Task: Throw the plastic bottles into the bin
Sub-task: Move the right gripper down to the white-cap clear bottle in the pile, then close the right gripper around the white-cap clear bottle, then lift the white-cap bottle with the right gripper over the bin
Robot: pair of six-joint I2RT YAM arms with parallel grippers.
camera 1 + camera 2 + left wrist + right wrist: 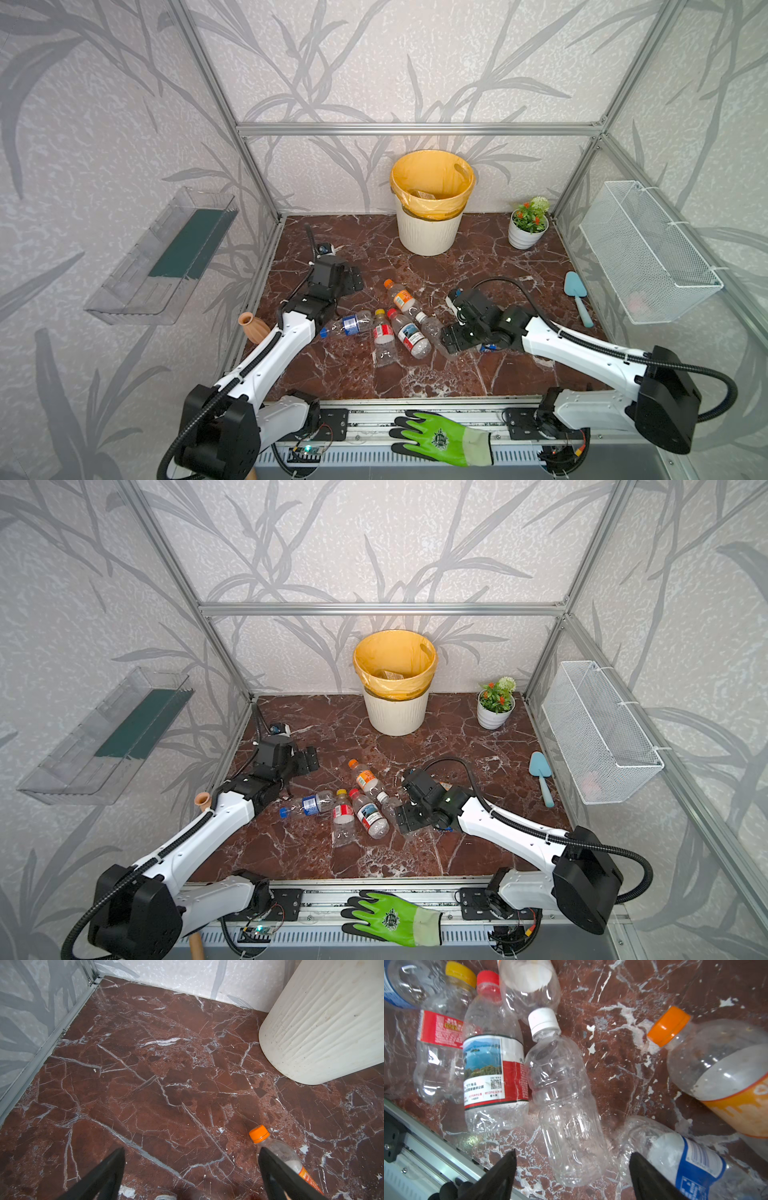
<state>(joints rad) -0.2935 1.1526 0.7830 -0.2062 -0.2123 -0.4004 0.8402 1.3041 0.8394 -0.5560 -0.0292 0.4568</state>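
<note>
Several plastic bottles lie on the red marble floor: orange-capped [401, 297], blue-capped [349, 325], yellow-capped [382, 332], red-capped [409, 334]. A clear unlabelled white-capped bottle [562, 1093] [430, 326] lies with its base below the fingers of my right gripper [573, 1156] [446, 343], which is open; neither finger touches it. Beside it lie a blue-labelled bottle [685, 1159] and a second orange-capped bottle [716, 1064]. My left gripper [192, 1152] [353, 278] is open over bare floor, left of the orange-capped bottle [278, 1151]. The bin [432, 199] [395, 679] stands at the back wall.
A white flowerpot [527, 226] stands back right. A blue trowel [577, 297] lies below the wire basket [648, 253] on the right wall. A clay vase [253, 326] stands by the left arm. A green glove [444, 438] lies on the front rail.
</note>
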